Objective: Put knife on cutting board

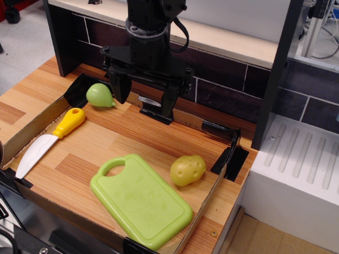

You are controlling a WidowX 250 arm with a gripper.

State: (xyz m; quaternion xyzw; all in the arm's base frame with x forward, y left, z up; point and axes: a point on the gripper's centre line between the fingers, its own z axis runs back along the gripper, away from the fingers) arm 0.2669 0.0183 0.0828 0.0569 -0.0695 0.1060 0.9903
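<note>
The knife (pixel 50 139) lies flat at the left of the wooden table, yellow handle toward the back, white blade pointing to the front left corner. The lime-green cutting board (pixel 140 201) lies flat at the front centre, its loop handle toward the left back. My gripper (pixel 144 99) hangs at the back centre above the table, fingers apart and empty, well to the right of and behind the knife.
A green toy pear (pixel 99 95) lies at the back left by the gripper's left finger. A yellow toy potato (pixel 187 170) sits just right of the board. Low cardboard walls (pixel 32 124) edge the table. A dark brick backsplash (pixel 222 79) stands behind; a white block (pixel 296 174) stands at the right.
</note>
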